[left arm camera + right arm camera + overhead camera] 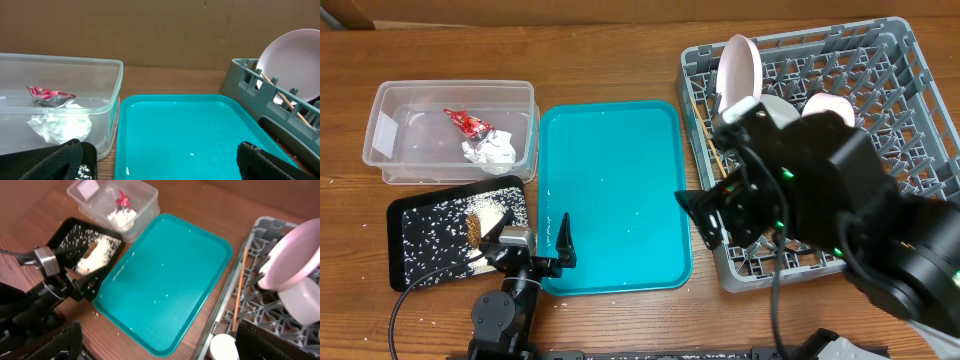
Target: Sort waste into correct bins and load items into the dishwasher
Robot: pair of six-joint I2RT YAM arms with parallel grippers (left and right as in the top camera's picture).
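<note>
Grey plastic rack [910, 110] at 3 o'clock on the counter [620, 50]: plate [738, 68] upright, bowls [830, 108], a cup [223, 347], chopsticks [239, 292] along its 9 o'clock edge. Clear tub [390, 100] at 10 o'clock holds the red wrapper [468, 123] and napkin [492, 148]. Black tray [410, 255] at 8 o'clock carries the food scraps [485, 218]. Teal tray [610, 200] at centre, bare but for white specks. Sorting looks all but done.

Left gripper [532, 238] at 7 o'clock, fingers apart, empty, straddling the near edges of both trays. A careless swing could shove the black tray and scatter grains.

Right gripper [160, 335], fingers spread, empty, hangs low over the rack's 8 o'clock corner. Pulling out sideways could clip the chopsticks or tip the plate.
</note>
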